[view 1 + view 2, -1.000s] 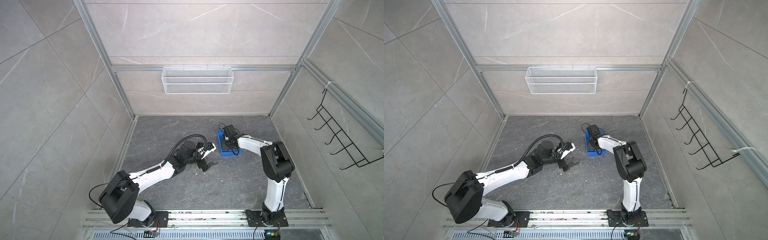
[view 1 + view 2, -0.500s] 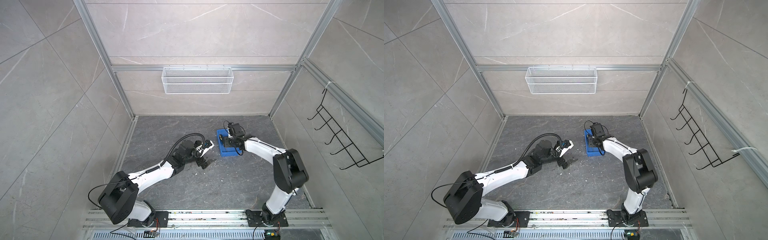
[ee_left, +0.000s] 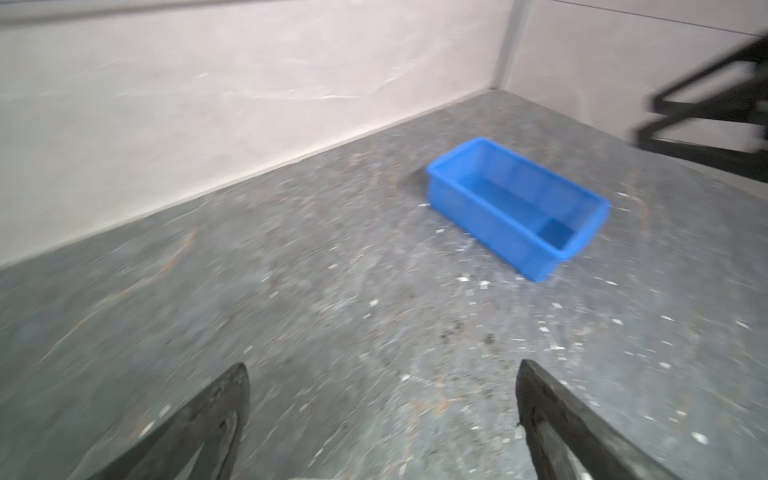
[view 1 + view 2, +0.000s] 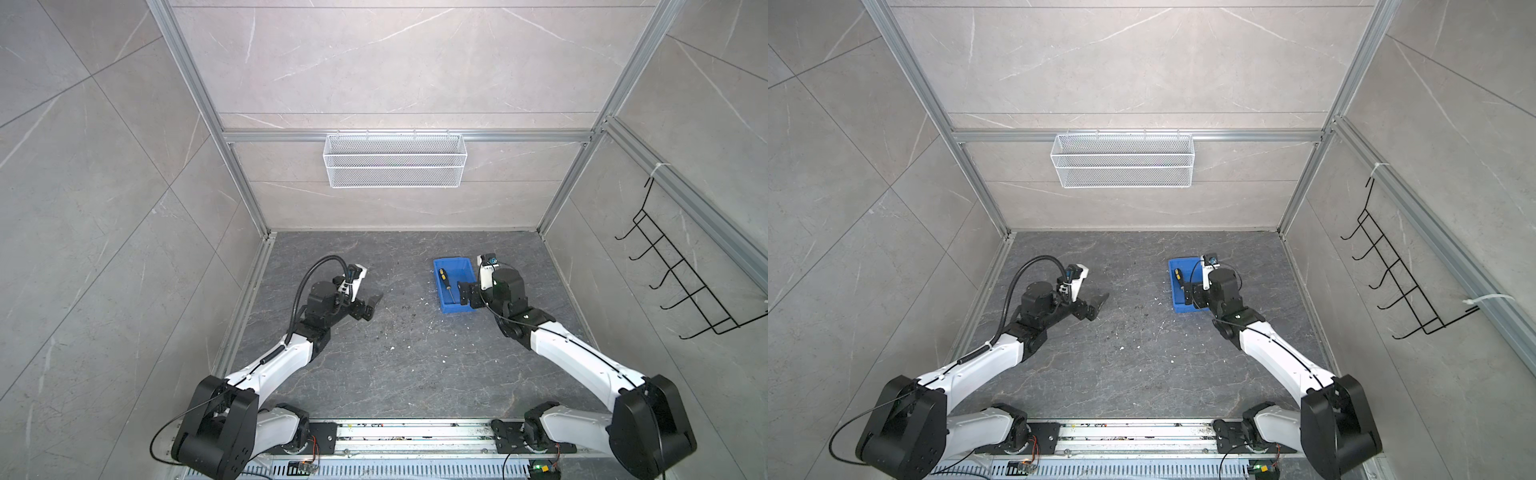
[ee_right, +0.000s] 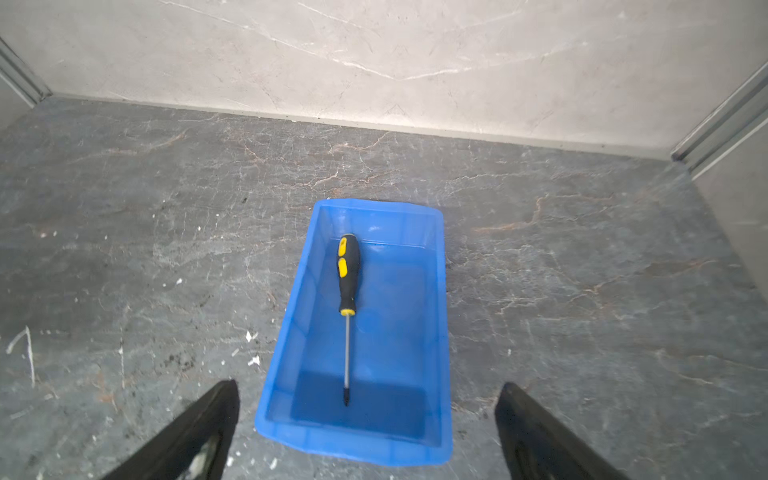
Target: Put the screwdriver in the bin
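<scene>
The screwdriver (image 5: pixel 348 291) is lying flat inside the bin (image 5: pixel 443 332), ungripped, while the right pincer (image 5: pixel 366 388) is hovering wide open at the bin's end and the left pincer (image 3: pixel 382 374) is gaping empty well apart, seemingly leaving only withdrawal.

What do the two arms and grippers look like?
The left arm and right arm have white links and black joints. A black ribbed hose arcs at the left wrist; the right carries thin black cable. The left gripper and right gripper have dark tapered fingers.
</scene>
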Robot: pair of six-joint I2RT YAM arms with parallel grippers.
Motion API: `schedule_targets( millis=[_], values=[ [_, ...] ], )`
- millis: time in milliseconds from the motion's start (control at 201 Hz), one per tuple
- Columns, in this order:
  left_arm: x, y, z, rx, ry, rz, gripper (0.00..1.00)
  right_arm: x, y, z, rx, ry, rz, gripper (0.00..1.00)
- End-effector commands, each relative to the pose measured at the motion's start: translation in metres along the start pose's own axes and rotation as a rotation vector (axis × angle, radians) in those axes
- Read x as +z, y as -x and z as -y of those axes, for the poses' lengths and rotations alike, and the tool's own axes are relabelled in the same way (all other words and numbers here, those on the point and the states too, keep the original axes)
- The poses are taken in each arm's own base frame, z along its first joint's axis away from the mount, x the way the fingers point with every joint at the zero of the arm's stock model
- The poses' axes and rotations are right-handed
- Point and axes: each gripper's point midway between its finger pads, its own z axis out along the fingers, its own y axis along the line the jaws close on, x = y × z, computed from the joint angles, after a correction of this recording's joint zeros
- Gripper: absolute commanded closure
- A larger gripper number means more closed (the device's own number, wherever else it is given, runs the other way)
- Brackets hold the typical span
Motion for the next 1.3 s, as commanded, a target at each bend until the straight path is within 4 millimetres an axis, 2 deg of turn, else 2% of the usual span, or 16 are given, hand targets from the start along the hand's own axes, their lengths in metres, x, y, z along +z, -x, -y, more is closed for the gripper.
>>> schedule_targets(
  millis=[0,124,164,234,358,527,756,881,1005,1169,1298],
  values=[
    [-0.011,-0.001,-0.034,-0.024,0.169,0.041,0.00,-0.011,0.011,0.008,-0.065,-0.034,0.139,0.01],
    [-0.022,-0.034,-0.066,-0.013,0.326,-0.024,0.00,-0.015,0.000,0.021,-0.084,-0.103,0.188,0.01],
    [-0.028,-0.034,-0.080,-0.030,0.406,-0.017,0.01,-0.017,-0.004,0.025,-0.088,-0.117,0.208,0.01],
    [-0.034,-0.039,-0.084,0.021,0.436,-0.038,0.01,-0.018,-0.012,0.032,-0.082,-0.147,0.244,0.01],
    [-0.045,-0.058,-0.103,0.062,0.555,-0.071,0.01,-0.010,-0.033,0.046,-0.082,-0.215,0.208,0.01],
    [-0.049,-0.079,-0.126,0.070,0.655,-0.103,0.01,0.000,-0.052,0.066,-0.068,-0.300,0.196,0.01],
    [-0.047,-0.100,-0.162,-0.097,0.681,-0.098,0.01,0.008,-0.067,0.085,0.000,-0.314,0.239,0.01],
    [-0.049,-0.105,-0.176,-0.174,0.681,-0.099,0.01,0.012,-0.072,0.091,0.030,-0.303,0.241,0.01],
    [-0.051,-0.118,-0.187,-0.247,0.664,-0.071,0.00,0.024,-0.078,0.096,0.053,-0.293,0.212,0.01],
    [-0.053,-0.121,-0.188,-0.256,0.668,-0.074,0.00,0.035,-0.079,0.104,0.068,-0.324,0.143,0.01],
    [-0.054,-0.121,-0.188,-0.256,0.673,-0.076,0.00,0.034,-0.080,0.106,0.073,-0.323,0.141,0.01]
  ],
)
